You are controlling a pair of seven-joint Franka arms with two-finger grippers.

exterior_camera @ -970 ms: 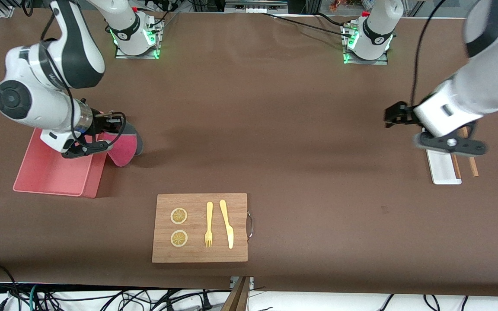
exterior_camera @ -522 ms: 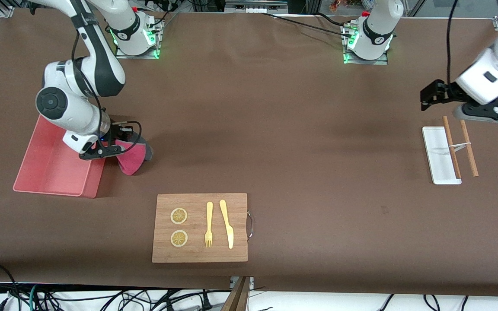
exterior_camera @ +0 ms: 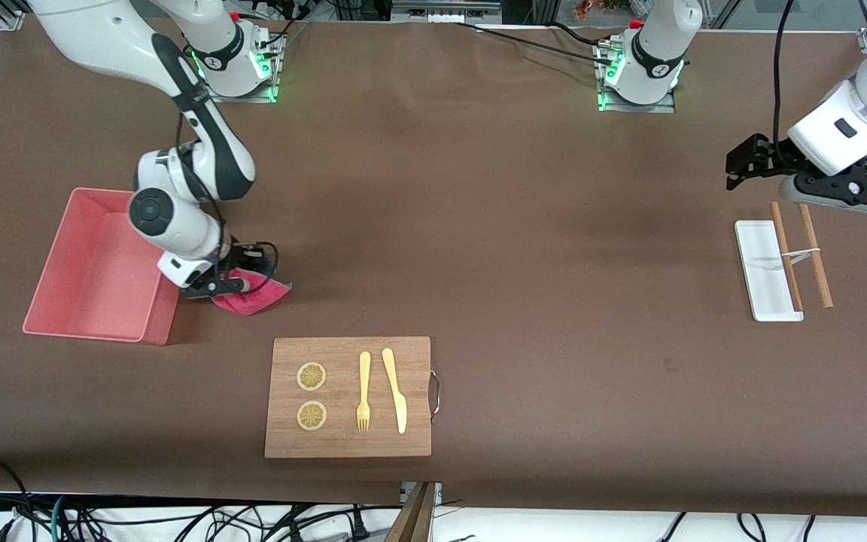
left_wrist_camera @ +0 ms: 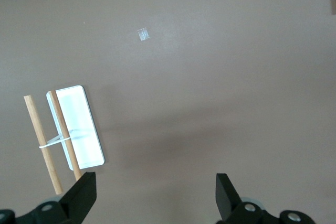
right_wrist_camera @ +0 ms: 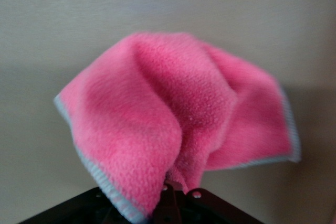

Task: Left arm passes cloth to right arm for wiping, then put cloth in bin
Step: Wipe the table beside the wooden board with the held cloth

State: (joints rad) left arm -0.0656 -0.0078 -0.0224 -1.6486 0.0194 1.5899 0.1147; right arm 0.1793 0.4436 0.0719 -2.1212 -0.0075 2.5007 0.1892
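Cloth [right_wrist_camera: 178, 124] pinched between right jaws

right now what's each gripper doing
Left gripper: open, empty, over the white tray.
Right gripper: shut on the cloth, beside the bin.

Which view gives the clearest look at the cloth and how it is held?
The right wrist view: the cloth fills it, pinched at one fold by the shut right gripper. The front view shows the cloth small, on the table beside the bin, partly under the gripper. The left wrist view shows none of it.
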